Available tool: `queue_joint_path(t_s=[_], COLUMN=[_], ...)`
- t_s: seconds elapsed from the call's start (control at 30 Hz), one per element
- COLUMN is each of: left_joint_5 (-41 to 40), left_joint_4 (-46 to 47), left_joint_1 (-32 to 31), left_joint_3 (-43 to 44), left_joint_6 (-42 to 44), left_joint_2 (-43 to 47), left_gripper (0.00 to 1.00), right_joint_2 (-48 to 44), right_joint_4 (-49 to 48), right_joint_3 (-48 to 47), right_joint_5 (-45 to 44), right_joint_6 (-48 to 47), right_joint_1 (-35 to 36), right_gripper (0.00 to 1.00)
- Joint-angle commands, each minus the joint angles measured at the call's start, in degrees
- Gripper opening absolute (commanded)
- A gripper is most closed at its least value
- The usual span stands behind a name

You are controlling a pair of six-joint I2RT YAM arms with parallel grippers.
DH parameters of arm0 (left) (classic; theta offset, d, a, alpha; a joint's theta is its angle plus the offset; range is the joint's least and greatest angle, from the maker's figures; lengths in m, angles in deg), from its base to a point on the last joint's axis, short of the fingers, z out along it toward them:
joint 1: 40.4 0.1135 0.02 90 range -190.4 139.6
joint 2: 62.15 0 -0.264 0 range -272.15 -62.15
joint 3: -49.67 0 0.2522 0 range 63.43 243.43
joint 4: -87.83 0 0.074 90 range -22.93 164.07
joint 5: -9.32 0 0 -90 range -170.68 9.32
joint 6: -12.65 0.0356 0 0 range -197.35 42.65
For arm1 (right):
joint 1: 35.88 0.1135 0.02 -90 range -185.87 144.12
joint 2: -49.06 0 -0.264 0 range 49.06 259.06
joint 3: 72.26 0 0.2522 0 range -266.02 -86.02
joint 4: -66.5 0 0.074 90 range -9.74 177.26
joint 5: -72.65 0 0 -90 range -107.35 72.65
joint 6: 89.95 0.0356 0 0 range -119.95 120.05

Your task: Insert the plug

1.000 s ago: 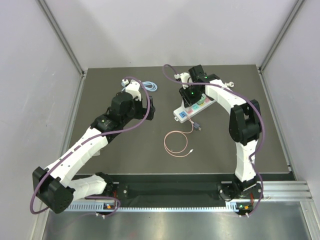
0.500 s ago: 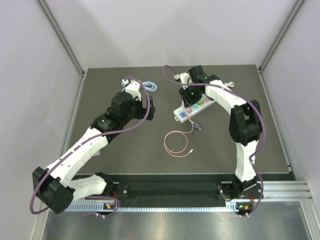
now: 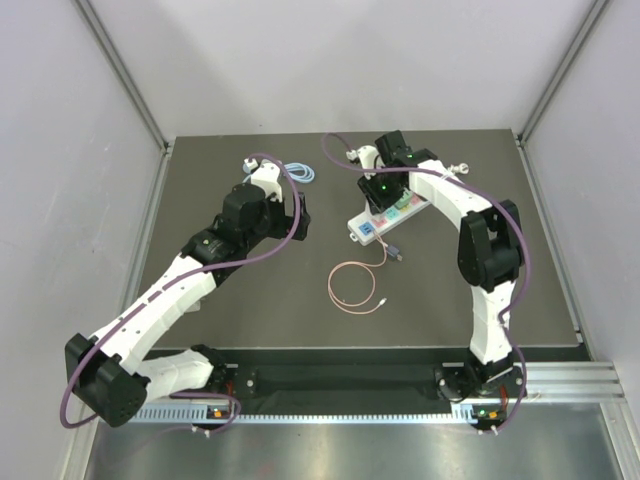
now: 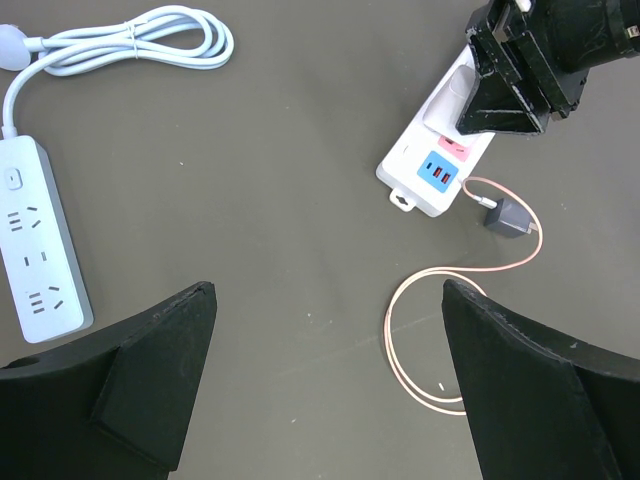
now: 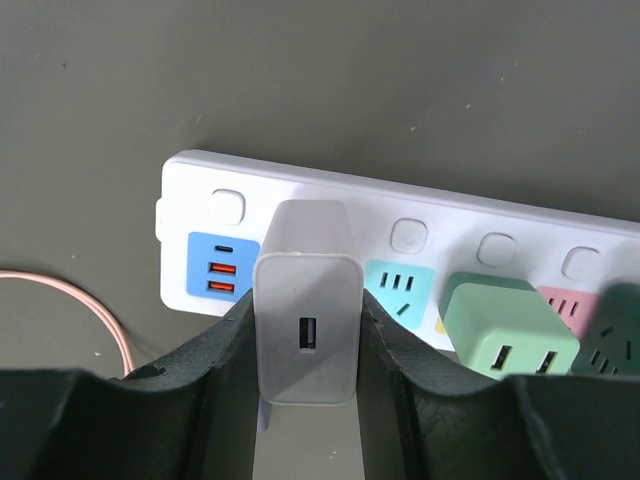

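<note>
The plug (image 5: 305, 330), a white USB charger block, sits between the fingers of my right gripper (image 5: 305, 345), which is shut on it. The block stands over the white power strip (image 5: 330, 195), between the strip's blue USB panel (image 5: 223, 270) and its cyan socket (image 5: 400, 285). Its pins are hidden, so I cannot tell how deep it sits. From above, the right gripper (image 3: 384, 190) covers the middle of the strip (image 3: 365, 228). My left gripper (image 4: 325, 330) hangs open and empty over bare table, left of the strip (image 4: 425, 175).
A pale green charger (image 5: 505, 325) is plugged in right of the cyan socket, with a darker green one (image 5: 620, 325) beyond it. A small grey charger (image 4: 510, 218) with a coiled pink cable (image 4: 420, 340) lies by the strip. A second white strip (image 4: 35, 240) with its blue cord (image 4: 130, 45) lies at far left.
</note>
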Motion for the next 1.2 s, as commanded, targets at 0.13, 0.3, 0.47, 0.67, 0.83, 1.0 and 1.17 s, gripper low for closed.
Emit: queue_joint_path(t_s=[0.13, 0.3, 0.47, 0.67, 0.83, 1.0, 1.17], left_joint_5=[0.41, -0.02, 0.06, 0.24, 0.15, 0.24, 0.06], left_joint_4=[2.57, 2.49, 2.57, 2.57, 2.66, 2.75, 2.84], left_joint_1=[0.06, 0.14, 0.14, 0.14, 0.14, 0.06, 0.14], left_joint_3=[-0.23, -0.40, -0.40, -0.32, -0.49, -0.49, -0.40], left_joint_6=[0.39, 0.57, 0.48, 0.48, 0.39, 0.39, 0.31], left_joint_2=[1.01, 1.27, 1.10, 1.01, 1.10, 1.09, 1.36], left_gripper=[0.99, 0.99, 0.99, 0.99, 0.99, 0.99, 0.99], right_joint_2=[-2.14, -2.05, -2.92, -3.28, -3.10, -2.66, -1.52], right_joint_4=[0.11, 0.11, -1.39, -2.35, -3.32, -4.90, -6.13], right_joint_3=[-4.50, -2.92, -0.46, 1.56, 3.94, 6.57, 9.21], right_joint_5=[-1.83, 0.71, 2.13, 2.57, 0.46, 0.28, 0.63], right_joint_6=[-1.03, -0.42, 0.20, 0.47, 0.20, 1.43, 2.49], right_joint_1=[0.03, 0.20, 0.03, 0.03, -0.06, -0.32, -0.06], right_gripper=[0.00, 0.00, 0.00, 0.00, 0.00, 0.00, 0.00])
